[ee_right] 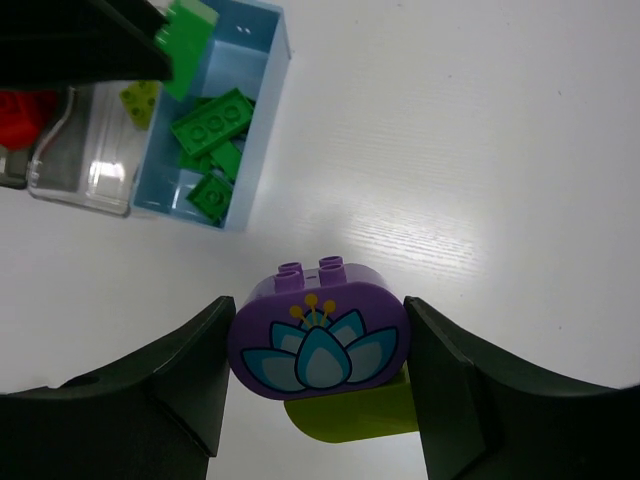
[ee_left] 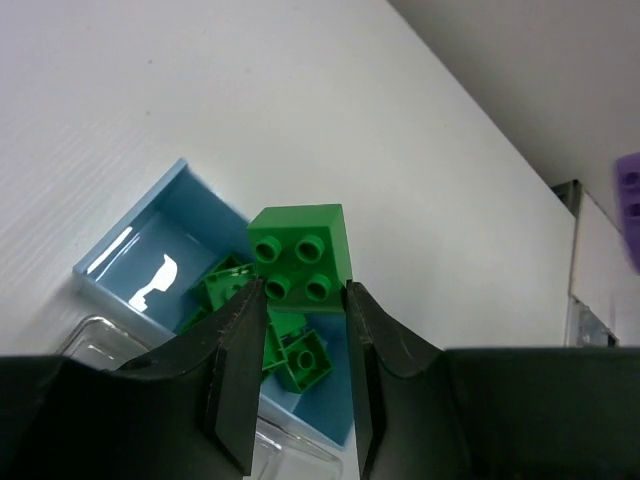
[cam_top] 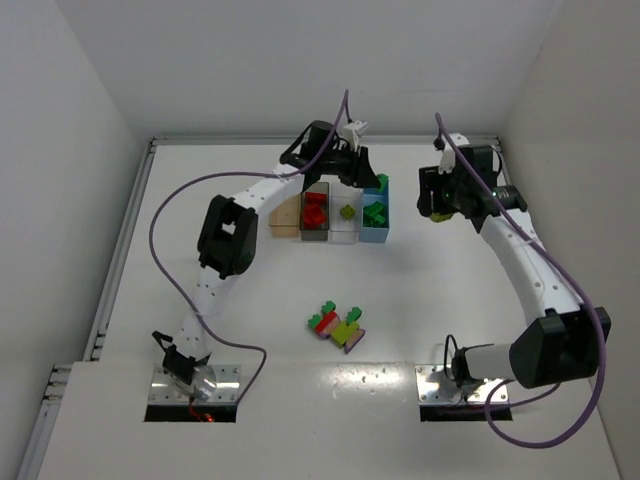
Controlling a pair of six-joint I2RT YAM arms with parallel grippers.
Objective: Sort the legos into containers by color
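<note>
A green brick [ee_left: 300,255] is pinched by the left gripper [ee_left: 305,292] over the blue bin [ee_left: 130,255]; release is called for; a purple brick [ee_right: 318,350] is clamped in the right gripper [ee_right: 318,312].

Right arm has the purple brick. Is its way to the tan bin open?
Probably not: the left end effector holds a green brick over the blue bin, and that arm hangs over the row, between the right end effector and the tan bin.

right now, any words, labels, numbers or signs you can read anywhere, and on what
None: no readable text in any view. The purple brick in the right gripper carries only a printed flower, no letters. The green brick and light blue bin show no marking.
</note>
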